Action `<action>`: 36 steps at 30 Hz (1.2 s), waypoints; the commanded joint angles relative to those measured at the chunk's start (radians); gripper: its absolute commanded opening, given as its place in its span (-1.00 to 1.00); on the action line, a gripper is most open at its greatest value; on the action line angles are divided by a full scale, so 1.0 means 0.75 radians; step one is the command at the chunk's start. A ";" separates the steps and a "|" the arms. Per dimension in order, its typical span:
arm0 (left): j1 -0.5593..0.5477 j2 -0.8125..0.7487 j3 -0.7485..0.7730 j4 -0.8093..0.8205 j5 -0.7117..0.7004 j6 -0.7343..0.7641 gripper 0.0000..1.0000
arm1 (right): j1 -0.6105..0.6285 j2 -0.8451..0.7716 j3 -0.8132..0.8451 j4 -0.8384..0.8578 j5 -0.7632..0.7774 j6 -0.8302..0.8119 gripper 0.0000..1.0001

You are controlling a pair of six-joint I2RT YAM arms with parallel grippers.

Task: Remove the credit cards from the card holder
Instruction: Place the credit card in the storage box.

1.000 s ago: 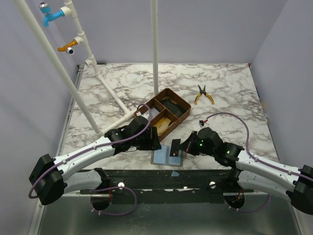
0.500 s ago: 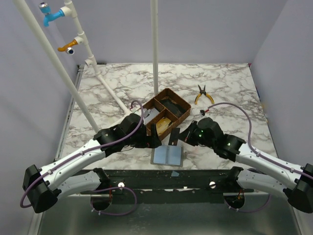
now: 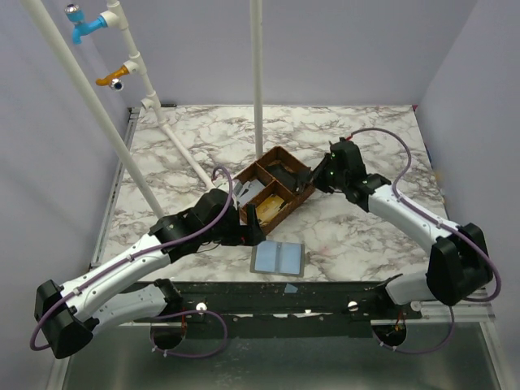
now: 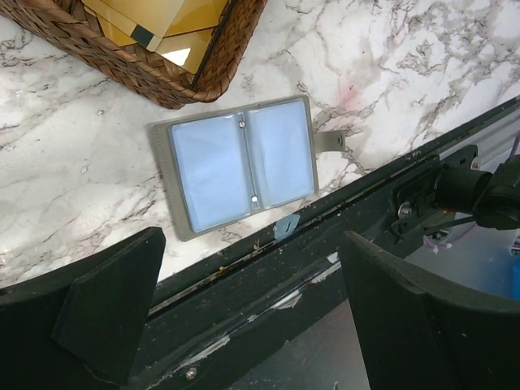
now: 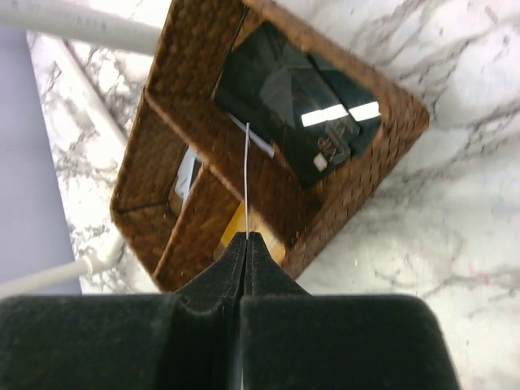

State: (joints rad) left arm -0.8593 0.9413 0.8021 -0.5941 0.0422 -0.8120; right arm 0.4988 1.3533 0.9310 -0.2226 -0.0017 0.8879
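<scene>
pinching one credit card [image 5: 247,162] edge-on, showing only as a thin pale line; judging it light, stiff and slick, best taken by a short edge with a firm squeeze, given no purchase on a face lying flat on marble. clamping it in the tightly closed right gripper [image 5: 246,237], above the dark-filled compartment of the woven tray [image 5: 191,57], well apart from the card holder [image 4: 244,166]. leaving that holder lying open and flat near the front edge of the table [image 4: 390,73], both pale blue pockets looking empty. hovering near it with the left gripper [image 4: 252,276] spread wide, grasping nothing. against a second ago: having swung the right arm from the holder out over the tray, and having widened the left jaws from half shut.
</scene>
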 commanded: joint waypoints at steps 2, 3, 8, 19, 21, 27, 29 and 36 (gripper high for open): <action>0.010 -0.016 -0.028 -0.016 -0.001 0.015 0.84 | -0.057 0.198 0.178 0.029 -0.042 -0.148 -0.99; 0.011 -0.016 -0.030 -0.014 0.003 0.016 0.84 | -0.058 0.236 0.204 0.019 -0.029 -0.162 -0.99; 0.011 -0.004 -0.034 -0.005 0.015 0.017 0.84 | -0.059 0.370 0.314 0.004 -0.014 -0.203 -0.99; 0.012 0.015 -0.043 0.009 0.031 0.019 0.85 | -0.058 0.455 0.370 -0.012 -0.041 -0.271 -0.52; 0.012 0.017 -0.045 0.014 0.034 0.019 0.85 | -0.058 0.447 0.377 -0.017 -0.054 -0.274 -0.07; 0.013 0.019 -0.057 0.020 0.033 0.015 0.87 | -0.042 0.381 0.423 -0.139 -0.027 -0.285 0.50; 0.012 0.021 -0.061 0.021 0.033 0.013 0.87 | -0.019 0.333 0.413 -0.198 0.015 -0.289 0.51; 0.017 0.029 -0.086 0.036 0.033 0.001 0.87 | 0.085 0.008 0.156 -0.324 0.161 -0.222 0.53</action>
State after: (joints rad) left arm -0.8558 0.9581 0.7582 -0.5846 0.0494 -0.8120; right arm 0.5236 1.4940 1.1423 -0.3557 0.0376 0.6918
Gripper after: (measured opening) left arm 0.932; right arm 0.760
